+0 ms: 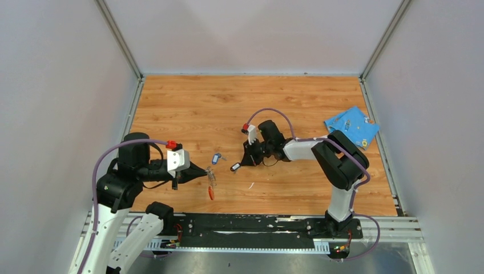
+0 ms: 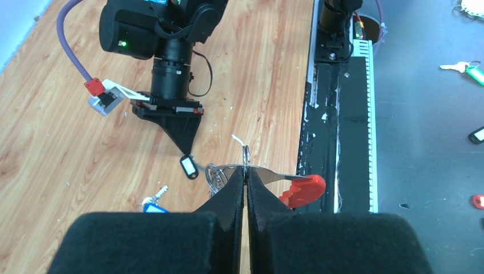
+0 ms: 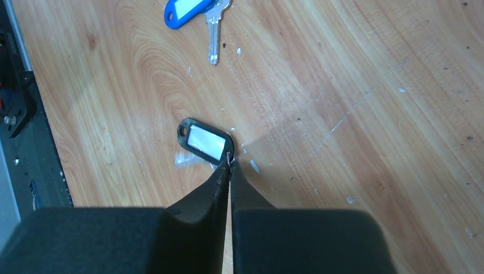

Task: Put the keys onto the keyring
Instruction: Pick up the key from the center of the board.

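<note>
My left gripper [image 1: 204, 173] [image 2: 246, 171] is shut on the keyring [image 2: 302, 191], pinching its silvery strap beside the small metal ring [image 2: 246, 154]; the red end sticks out to the right. In the top view the keyring [image 1: 212, 191] hangs at the left fingertips. The black-headed key [image 3: 202, 140] [image 1: 235, 167] [image 2: 189, 168] lies on the wood, and my right gripper [image 3: 230, 162] [image 1: 244, 162] is shut on the thin wire loop at its end. The blue-headed key [image 3: 191, 11] [image 1: 216, 158] [image 2: 154, 204] lies loose on the table between the two grippers.
A blue cloth [image 1: 352, 125] with small metal items lies at the back right, near the side wall. The black mounting rail [image 1: 251, 228] runs along the table's near edge. White scraps dot the wood [image 3: 254, 166].
</note>
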`<action>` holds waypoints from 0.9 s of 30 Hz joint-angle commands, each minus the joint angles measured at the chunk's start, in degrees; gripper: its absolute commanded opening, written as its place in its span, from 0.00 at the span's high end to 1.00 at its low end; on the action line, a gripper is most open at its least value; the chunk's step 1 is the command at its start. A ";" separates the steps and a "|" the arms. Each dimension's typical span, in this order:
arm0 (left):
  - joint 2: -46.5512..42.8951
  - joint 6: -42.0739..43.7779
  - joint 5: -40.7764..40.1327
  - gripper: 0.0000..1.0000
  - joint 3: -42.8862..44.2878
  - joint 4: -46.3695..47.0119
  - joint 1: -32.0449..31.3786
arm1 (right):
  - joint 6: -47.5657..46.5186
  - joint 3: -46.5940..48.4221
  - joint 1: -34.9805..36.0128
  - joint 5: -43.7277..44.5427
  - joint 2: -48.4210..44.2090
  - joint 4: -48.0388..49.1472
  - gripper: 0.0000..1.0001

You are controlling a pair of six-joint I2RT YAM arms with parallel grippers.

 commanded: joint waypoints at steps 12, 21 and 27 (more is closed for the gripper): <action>-0.70 1.57 -2.07 1.00 -0.85 0.69 0.23 | -8.52 -4.15 7.15 12.93 -16.26 -6.49 1.00; -2.02 8.40 -5.04 1.00 -3.60 0.68 0.21 | -7.84 0.29 19.53 20.27 -36.75 -30.91 1.00; -2.21 11.53 -5.22 1.00 -4.09 0.70 0.20 | -2.91 4.76 26.04 21.10 -44.50 -36.30 1.00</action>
